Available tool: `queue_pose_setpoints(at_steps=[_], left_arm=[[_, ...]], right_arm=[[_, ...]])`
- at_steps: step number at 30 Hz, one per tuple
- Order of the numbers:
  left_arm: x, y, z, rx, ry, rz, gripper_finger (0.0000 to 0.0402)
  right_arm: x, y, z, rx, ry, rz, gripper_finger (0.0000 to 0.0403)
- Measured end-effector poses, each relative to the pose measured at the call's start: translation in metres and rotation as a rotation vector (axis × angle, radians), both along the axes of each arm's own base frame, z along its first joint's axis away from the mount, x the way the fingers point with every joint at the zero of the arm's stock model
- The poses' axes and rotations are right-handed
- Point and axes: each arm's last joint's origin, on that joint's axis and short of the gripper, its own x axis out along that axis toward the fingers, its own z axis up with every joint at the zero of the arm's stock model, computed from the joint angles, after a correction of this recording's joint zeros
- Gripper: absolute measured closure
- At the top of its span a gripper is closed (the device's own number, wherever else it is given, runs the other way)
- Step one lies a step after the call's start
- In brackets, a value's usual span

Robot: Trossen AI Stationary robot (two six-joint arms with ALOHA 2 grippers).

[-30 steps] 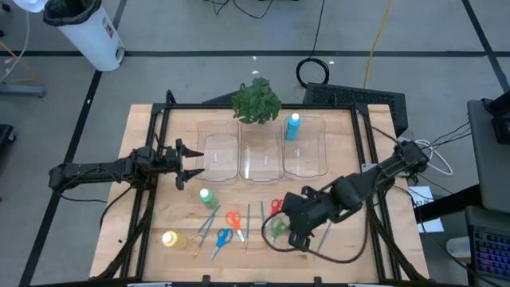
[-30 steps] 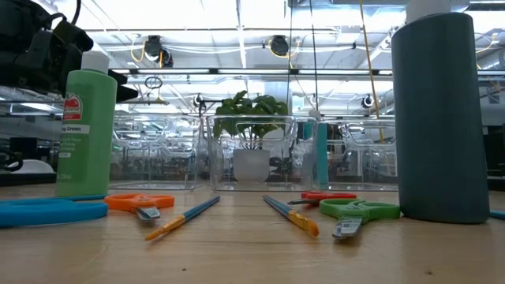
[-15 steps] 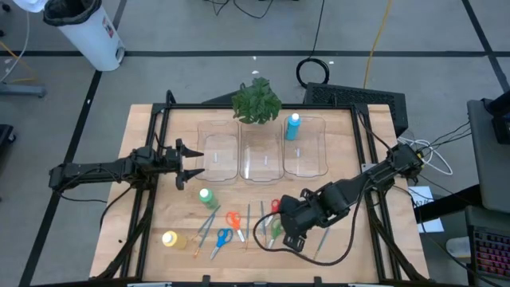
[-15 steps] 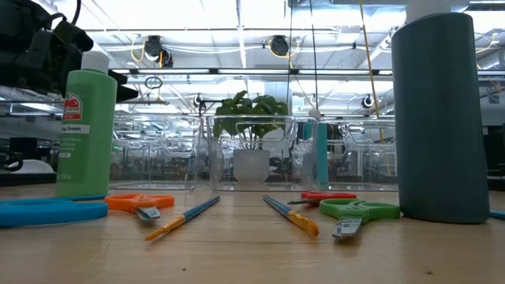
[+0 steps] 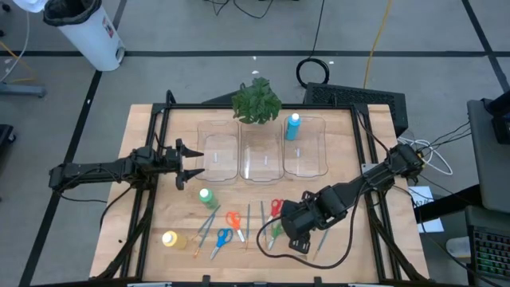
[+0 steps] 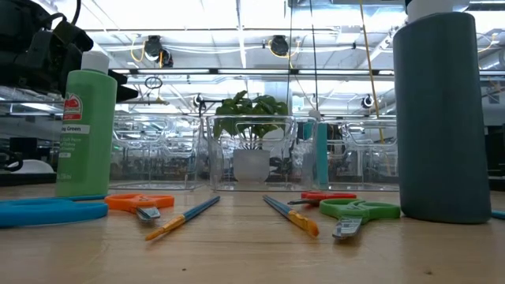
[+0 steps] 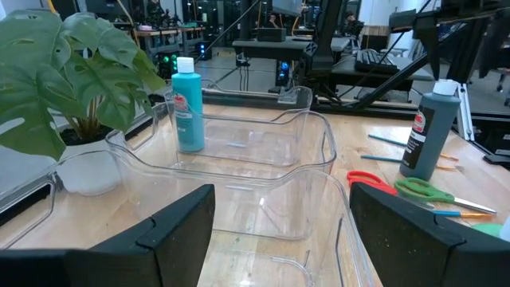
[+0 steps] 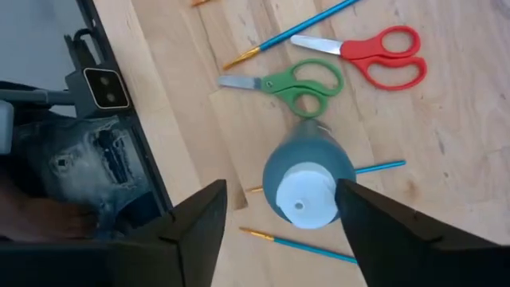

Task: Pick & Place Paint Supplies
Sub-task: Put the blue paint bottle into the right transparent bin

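hovering: the right gripper [image 5: 293, 229] hangs over the near-right tabletop, shifted a little right and nearer than a second ago.
change: its fingers opened partway; judged, it is resetting for a grasp on the dark blue bottle [image 5: 292, 231], which has not left the table.
high view, left: the left gripper [image 5: 191, 164] waits at the far-left bin's [image 5: 217, 155] edge, fingers apart, nothing between them, unchanged.
high view, bins: light blue bottle [image 5: 292, 127] stands in the right bin [image 5: 311, 163]; middle bin [image 5: 263, 163] and left bin hold nothing visible.
high view, loose items: green bottle [image 5: 205, 196], yellow bottle [image 5: 170, 238], orange scissors [image 5: 234, 221], blue scissors [image 5: 222, 238], red scissors [image 5: 276, 207].
low view: dark blue bottle upright at right, green scissors [image 6: 357, 211] just beside it; a brush [image 6: 289, 214] to their left.
left wrist view: both fingers spread; light blue bottle inside the far bin, next to the plant [image 7: 72, 80].
right wrist view: fingers stand apart either side of the bottle's white cap [image 8: 307, 195], not touching it.
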Motion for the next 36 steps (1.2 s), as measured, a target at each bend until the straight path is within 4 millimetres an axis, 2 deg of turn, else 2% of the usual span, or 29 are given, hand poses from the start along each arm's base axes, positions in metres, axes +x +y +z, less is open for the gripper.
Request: queue_pose_setpoints(at_steps=[9, 15, 26, 36], left_arm=[[0.0000, 0.0000, 0.0000, 0.000, 0.000, 0.000, 0.0107], [0.0000, 0.0000, 0.0000, 0.000, 0.000, 0.000, 0.0107], [0.0000, 0.0000, 0.0000, 0.000, 0.000, 0.000, 0.0107], [0.0000, 0.0000, 0.0000, 0.000, 0.000, 0.000, 0.0107]], right_arm=[[0.0007, -0.0024, -0.0089, -0.020, 0.031, 0.016, 0.0190], [-0.0014, 0.0005, -0.0071, -0.027, 0.014, 0.152, 0.0206], [-0.0019, 0.0002, -0.0086, -0.065, -0.009, 0.284, 0.0232], [-0.0009, -0.0015, -0.0087, -0.094, -0.020, 0.279, 0.0276]])
